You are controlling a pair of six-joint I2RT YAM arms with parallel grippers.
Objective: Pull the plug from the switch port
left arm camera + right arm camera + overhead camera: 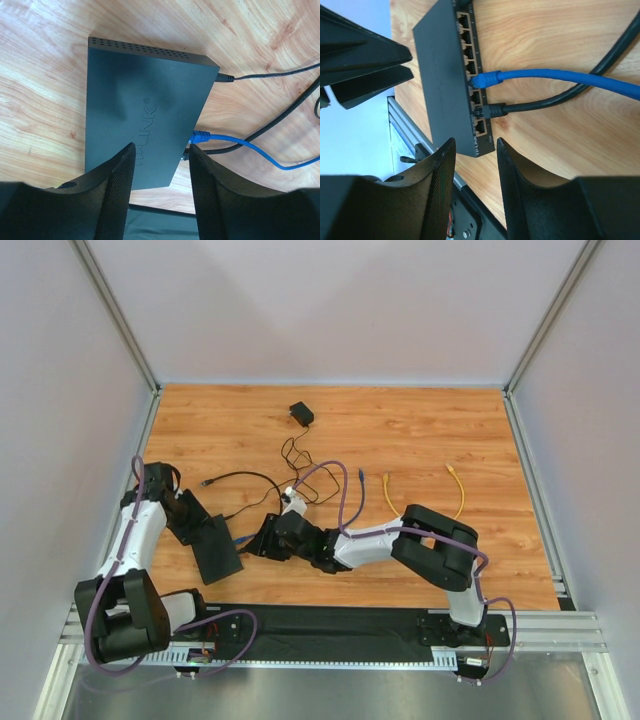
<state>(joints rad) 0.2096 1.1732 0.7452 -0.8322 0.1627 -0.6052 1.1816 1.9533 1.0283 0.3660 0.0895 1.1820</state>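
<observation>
The switch [217, 551] is a flat matte-black box lying at the front left of the wooden table. In the right wrist view [445, 75] its socket row shows, with a blue plug [487, 79] and a black plug [492, 109] seated with an empty port between them. My left gripper [161, 150] is open and hovers over the switch's far end, with the blue plug [201, 135] just off its right finger. My right gripper [475, 145] is open, pointing at the socket edge's end corner, short of both plugs. In the top view it [262, 540] sits just right of the switch.
A small black adapter [301, 413] on a thin lead lies at the back. Two yellow cables [388, 490] [457, 485] lie to the right. A black power lead [225, 77] enters the switch's far side. A black mat and rail [330, 625] run along the near edge.
</observation>
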